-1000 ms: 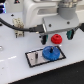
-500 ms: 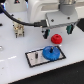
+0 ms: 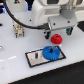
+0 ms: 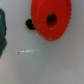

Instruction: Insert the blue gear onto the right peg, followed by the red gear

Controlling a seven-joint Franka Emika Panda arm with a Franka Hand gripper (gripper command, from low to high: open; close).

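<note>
The blue gear (image 3: 50, 51) is lying flat on the black-framed grey plate (image 3: 35, 56), at the plate's end toward the exterior view's right. It appears to be seated over the right peg, and the peg itself can be seen through the disc's centre hole. The first half of the task is therefore being judged as done.

The red gear (image 3: 56, 37) is resting on the white counter (image 3: 15, 65), just beyond the blue gear on the far side, and the two seem to be apart. The arm is being held directly above it, probably so that the gear can be taken from the top. In the wrist view the red gear (image 4: 50, 19) is being seen from above, with its dark centre hole clearly visible, which suggests the camera is being lined up over the hub.

The fingers of the pincer are being shown spread wide apart in the exterior view, so it can be told that the pincer is open.
</note>
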